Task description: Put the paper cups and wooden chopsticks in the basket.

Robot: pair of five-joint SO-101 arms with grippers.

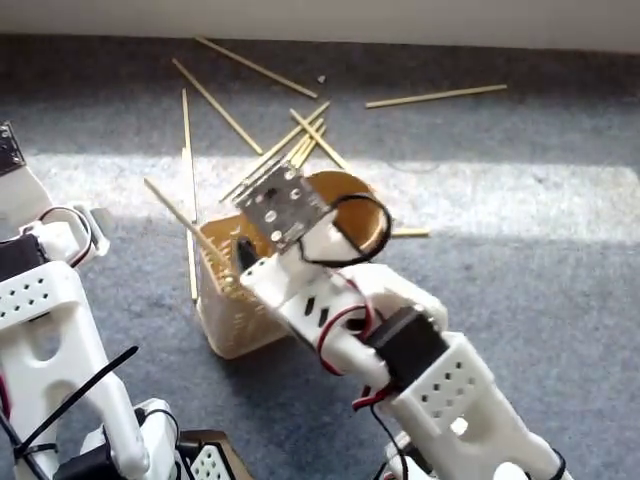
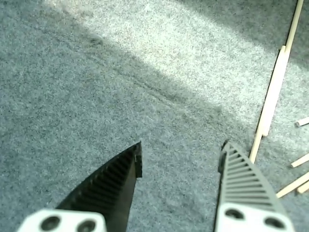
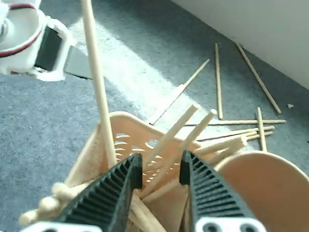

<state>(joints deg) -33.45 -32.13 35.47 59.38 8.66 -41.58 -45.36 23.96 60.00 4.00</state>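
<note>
Main risk: the leaning chopstick (image 3: 96, 72) is propped against the basket (image 3: 123, 121) wall with most of its length sticking out, so any nudge from the right gripper (image 3: 161, 158) could flip it back onto the carpet (image 2: 96, 72). Second risk: the basket looks light, and a jaw catching its rim or the bundle inside could tip it over. The paper cup (image 3: 265, 188) sits hard against the basket's far side. Can't tell whether it's inside or just beside, so it may still need placing.

Right gripper is tilted well off vertical over the basket. Jaws are narrowly parted, with several sticks running through the gap, and nothing looks clamped.

Left gripper (image 2: 182, 145) is low over bare carpet, spread wide and empty. A stuck-together chopstick pair (image 2: 273, 92) lies just beside one fingertip, plausibly the next pick.

Still plenty of loose chopsticks (image 1: 215, 105) on the floor beyond the basket, so the job is far from done.
</note>
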